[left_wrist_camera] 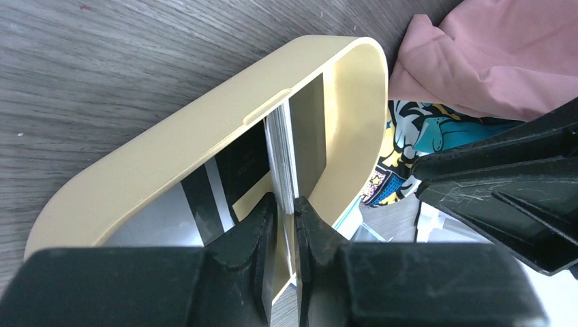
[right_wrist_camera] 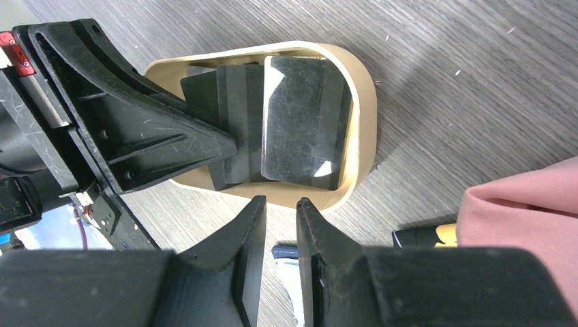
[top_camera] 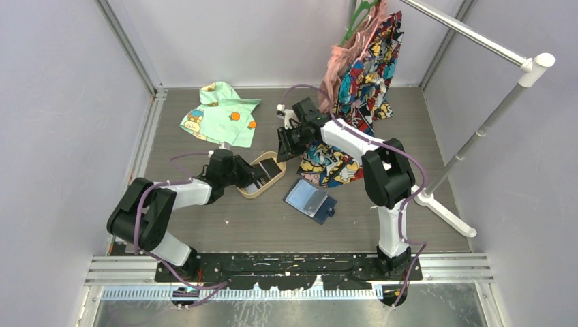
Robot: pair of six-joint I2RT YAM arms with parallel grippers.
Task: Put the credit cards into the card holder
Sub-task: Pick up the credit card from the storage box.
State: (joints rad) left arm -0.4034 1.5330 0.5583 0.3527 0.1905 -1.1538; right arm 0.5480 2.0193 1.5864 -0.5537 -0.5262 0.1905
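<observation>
Surface: grey wood-grain table (top_camera: 225, 228) is lying under everything, with pale walls (top_camera: 68, 102) closing it in.
Far left: crumpled mint-green printed cloth (top_camera: 221, 114) is lying near the back, apart from the job.
My left claw (left_wrist_camera: 285, 208): it is reaching into the tan oval plastic tray (left_wrist_camera: 170, 146) and pinching a stack of thin dark plastic credit cards (left_wrist_camera: 279, 150) by the edge. I judge it is standing them up so they can come out together.
My right claw (right_wrist_camera: 281, 204): it is hovering just beside the tray, jaws almost together with a narrow gap, gripping nothing. It is probably standing by to take a card.
Card holder: navy-blue folding leather-like card holder (top_camera: 310, 199) is lying spread open just right of the tray, its glossy pockets facing up to receive cards.
Right: bright cartoon-print and pink garments (top_camera: 361, 75) are hanging from a white rail (top_camera: 477, 129).
</observation>
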